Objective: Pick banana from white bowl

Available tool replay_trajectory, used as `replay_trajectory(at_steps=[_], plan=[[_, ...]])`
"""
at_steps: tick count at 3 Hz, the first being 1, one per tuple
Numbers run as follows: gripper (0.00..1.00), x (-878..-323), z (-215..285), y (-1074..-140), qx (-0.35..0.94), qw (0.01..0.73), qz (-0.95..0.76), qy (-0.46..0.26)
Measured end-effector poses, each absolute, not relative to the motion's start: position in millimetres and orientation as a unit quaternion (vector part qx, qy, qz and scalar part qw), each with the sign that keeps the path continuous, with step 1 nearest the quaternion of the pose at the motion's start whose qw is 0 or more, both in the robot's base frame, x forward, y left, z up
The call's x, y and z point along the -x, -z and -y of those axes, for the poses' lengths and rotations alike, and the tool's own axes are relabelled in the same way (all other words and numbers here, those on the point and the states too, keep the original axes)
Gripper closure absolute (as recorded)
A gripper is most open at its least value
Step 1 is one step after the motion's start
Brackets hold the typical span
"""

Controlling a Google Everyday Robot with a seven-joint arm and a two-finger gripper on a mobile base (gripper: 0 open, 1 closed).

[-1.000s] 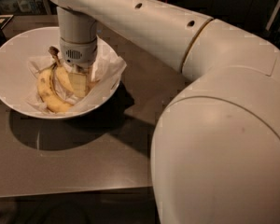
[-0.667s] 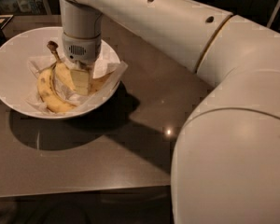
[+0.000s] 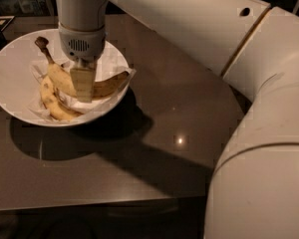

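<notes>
Over bowl, gripper fingers pinch banana mid-length. Against one second ago: banana raised (stem up-left) above second banana. Grasp judged holding; lift-out remains.

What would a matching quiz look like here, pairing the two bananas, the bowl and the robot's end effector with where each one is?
Things:
1. slim banana
2. speckled banana
3. bowl
4. end effector

Places or states:
A. standing on the dark table
B. lying on the paper inside the bowl
C. over the bowl, closed on a fruit
D. held crosswise, dark stem pointing up and left

Pairs: 1-D, 2-B, 3-A, 4-C
</notes>
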State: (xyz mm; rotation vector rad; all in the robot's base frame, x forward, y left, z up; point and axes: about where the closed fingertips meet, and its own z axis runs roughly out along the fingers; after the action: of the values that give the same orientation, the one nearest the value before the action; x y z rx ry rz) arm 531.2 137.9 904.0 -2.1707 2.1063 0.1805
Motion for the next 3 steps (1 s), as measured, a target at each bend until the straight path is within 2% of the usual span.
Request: replay_trajectory(at_steps=[3], plan=[[1.0, -457, -109, -959, 0.759, 0.105, -0.641, -0.035]])
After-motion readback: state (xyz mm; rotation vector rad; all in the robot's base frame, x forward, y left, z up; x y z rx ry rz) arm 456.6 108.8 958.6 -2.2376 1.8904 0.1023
